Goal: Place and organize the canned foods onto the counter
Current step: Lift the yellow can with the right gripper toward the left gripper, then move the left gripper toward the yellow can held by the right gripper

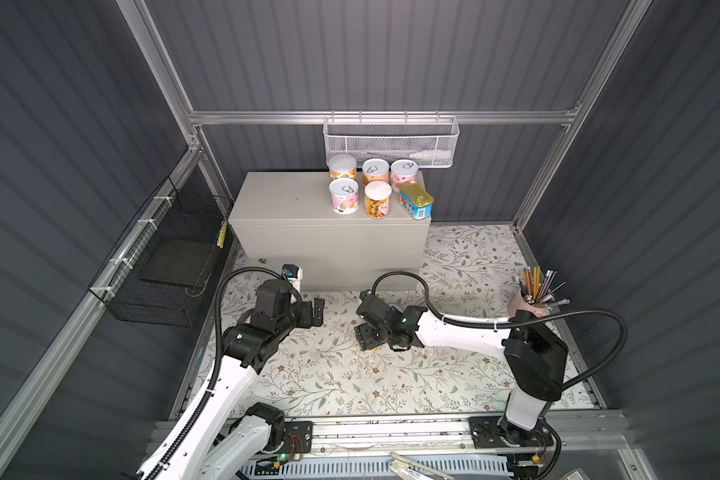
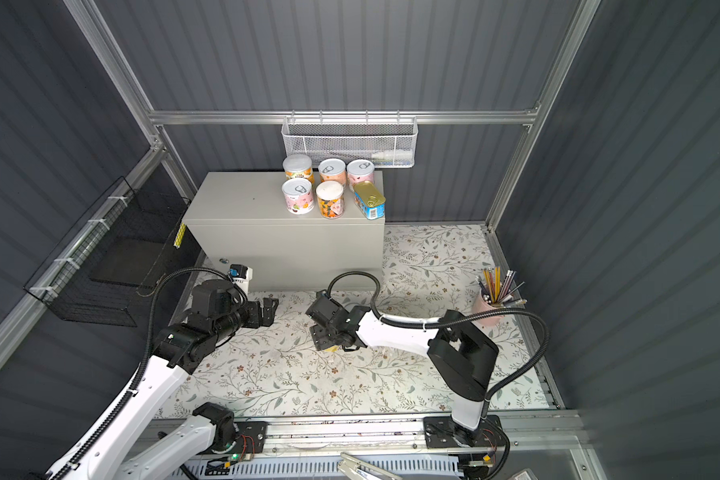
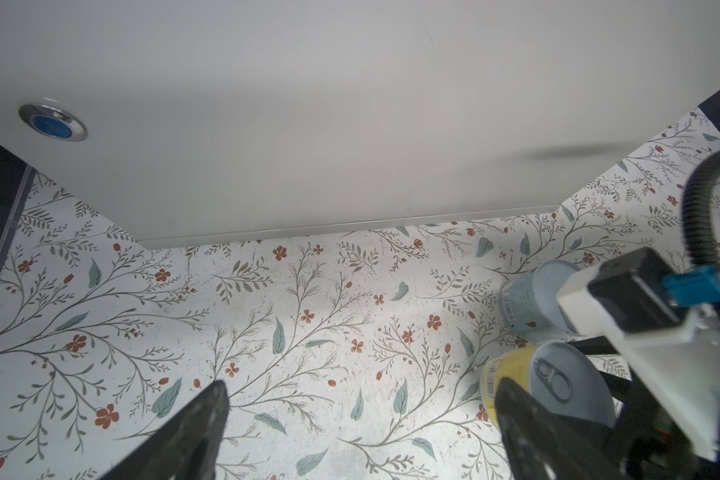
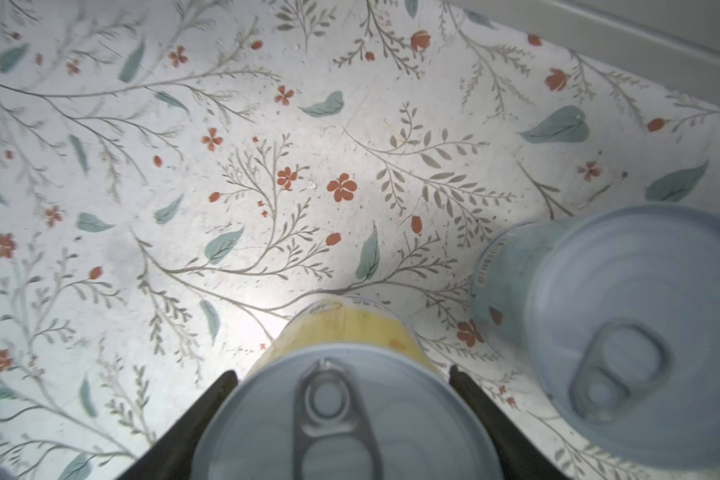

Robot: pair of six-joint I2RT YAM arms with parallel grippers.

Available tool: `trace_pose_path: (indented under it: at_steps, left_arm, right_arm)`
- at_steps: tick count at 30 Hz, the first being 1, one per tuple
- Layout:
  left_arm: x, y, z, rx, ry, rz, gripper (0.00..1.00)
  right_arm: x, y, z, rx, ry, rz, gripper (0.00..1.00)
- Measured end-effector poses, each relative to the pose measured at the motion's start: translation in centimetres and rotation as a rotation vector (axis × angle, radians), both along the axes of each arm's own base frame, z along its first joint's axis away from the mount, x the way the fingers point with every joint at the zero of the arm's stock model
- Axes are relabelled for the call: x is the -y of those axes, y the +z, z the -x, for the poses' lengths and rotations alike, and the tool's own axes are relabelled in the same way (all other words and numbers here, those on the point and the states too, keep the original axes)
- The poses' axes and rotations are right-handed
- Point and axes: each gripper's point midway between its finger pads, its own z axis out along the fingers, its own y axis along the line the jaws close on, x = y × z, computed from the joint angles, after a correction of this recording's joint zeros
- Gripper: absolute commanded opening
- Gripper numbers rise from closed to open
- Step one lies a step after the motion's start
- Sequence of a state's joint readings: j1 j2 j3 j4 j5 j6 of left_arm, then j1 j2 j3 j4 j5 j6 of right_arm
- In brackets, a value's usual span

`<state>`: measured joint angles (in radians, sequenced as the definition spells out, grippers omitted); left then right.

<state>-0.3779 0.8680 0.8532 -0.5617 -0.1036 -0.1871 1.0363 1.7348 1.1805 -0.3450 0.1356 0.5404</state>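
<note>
Yellow-labelled can [image 4: 341, 328], barcode too blurred to read, pinched by the right claw [image 4: 342, 371]; left claw [image 3: 360, 385] spread wide

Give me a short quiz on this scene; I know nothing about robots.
1. How many canned foods stand on the counter?
2. True or false: the left claw is holding a can.
3. Which can sits between the right claw's fingers? A) yellow B) pale blue C) pink

Key:
1. Six.
2. False: it is open and empty.
3. A, the yellow can.
</note>
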Motion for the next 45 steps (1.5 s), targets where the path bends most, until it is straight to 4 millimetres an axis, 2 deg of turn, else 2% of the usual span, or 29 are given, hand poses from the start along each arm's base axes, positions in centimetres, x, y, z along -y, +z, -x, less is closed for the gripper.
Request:
trace_pose_path:
  at_steps: [7,13,22,26,32,36,42,45]
  left_arm:
    - [1.0,0.1,0.3,-0.01,-0.049,0.034,1.0]
    - [1.8,-0.2,0.4,-0.025,-0.086,0.055,1.0]
    - [3.4,0.3,0.5,-0.001,-0.169,0.11,1.0]
    - [4.8,0.1,0.8,-0.01,-0.231,0.165,1.0]
    - [7.1,-0.5,0.9,-0.051,-0.312,0.213,1.0]
    - [9.8,-0.8,2.5,-0.066,-0.4,0.196,1.0]
    - [13.3,-0.3,4.5,-0.041,-0.48,0.204,1.0]
    - [15.1,-1.1,5.1,-0.036,-0.503,0.189,1.0]
  right_arm:
    - [2.0,2.5,1.7,0.005,-0.006,-0.076,0.63]
    - [4.5,2.9,2.8,0.006,-0.032,-0.098,0.63]
    - [8.0,2.9,3.3,0.006,-0.082,-0.124,0.63]
    - [9.8,2.8,3.9,0.003,-0.101,-0.141,0.63]
    - [12.1,4.0,4.5,0.02,-0.134,-0.195,0.64]
    - [13.8,4.4,4.7,0.034,-0.165,-0.223,0.64]
    - [16.0,3.9,5.0,0.024,-0.204,-0.214,0.65]
    - [16.6,4.0,5.3,0.015,-0.21,-0.217,0.65]
